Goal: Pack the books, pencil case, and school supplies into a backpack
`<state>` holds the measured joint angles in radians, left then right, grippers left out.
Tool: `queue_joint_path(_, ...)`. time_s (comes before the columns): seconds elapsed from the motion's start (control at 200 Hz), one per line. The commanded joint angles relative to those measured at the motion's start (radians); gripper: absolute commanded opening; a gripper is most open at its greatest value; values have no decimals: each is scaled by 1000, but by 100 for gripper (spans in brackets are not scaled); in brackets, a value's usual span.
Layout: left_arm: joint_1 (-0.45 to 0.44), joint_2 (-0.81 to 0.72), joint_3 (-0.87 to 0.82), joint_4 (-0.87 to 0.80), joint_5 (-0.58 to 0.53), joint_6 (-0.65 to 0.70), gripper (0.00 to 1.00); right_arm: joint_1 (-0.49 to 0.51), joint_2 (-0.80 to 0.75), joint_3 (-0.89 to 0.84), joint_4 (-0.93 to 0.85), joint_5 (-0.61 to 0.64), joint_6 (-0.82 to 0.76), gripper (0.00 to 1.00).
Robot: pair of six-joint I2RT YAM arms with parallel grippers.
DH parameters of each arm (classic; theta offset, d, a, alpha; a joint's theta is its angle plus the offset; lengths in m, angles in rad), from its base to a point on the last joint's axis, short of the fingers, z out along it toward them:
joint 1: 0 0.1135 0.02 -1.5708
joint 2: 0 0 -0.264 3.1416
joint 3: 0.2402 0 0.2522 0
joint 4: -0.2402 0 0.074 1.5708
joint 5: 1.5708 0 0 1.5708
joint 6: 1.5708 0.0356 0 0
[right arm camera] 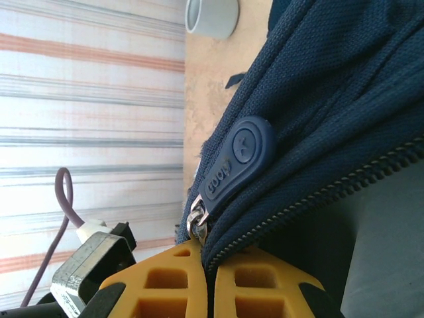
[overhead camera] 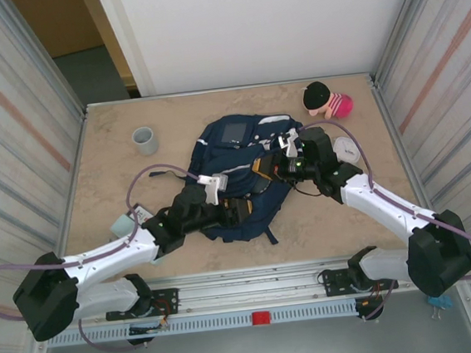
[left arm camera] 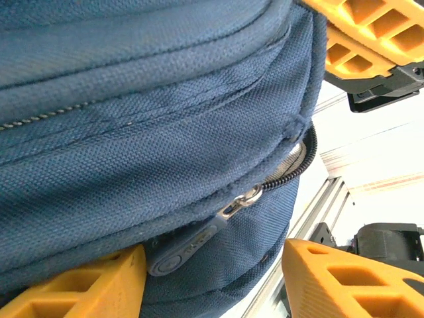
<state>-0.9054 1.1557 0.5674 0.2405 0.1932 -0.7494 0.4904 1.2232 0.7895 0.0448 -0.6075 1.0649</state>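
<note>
Unzipping appears to be the step in hand: the navy backpack [overhead camera: 217, 153] lies mid-table. The right gripper [right arm camera: 209, 258] is clamped tight on the backpack's seam beside a rubber pull tab [right arm camera: 235, 162]. The left gripper [left arm camera: 212, 262], jaws half-spread and empty, straddles another zipper pull [left arm camera: 192, 242]. The next move likely calls for closing on that pull and drawing it along.

Bright, even light, soft shadows, sharp focus
</note>
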Motion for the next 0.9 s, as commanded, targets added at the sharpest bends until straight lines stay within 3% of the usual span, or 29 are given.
queue_joint_path(0.0, -8, -14, 32, 57, -12, 30, 51, 16, -7, 51, 91, -84, 6, 0)
queue_joint_path(0.461, -7, -4, 55, 42, -6, 59, 25, 17, -11, 45, 92, -84, 6, 0)
queue_joint_path(0.727, -8, -31, 56, -64, -66, 71, 3, 12, -10, 48, 91, -92, 5, 0)
queue_joint_path(0.897, -7, -62, 46, -114, -97, 79, 0, 7, -5, 54, 88, -100, 5, 0)
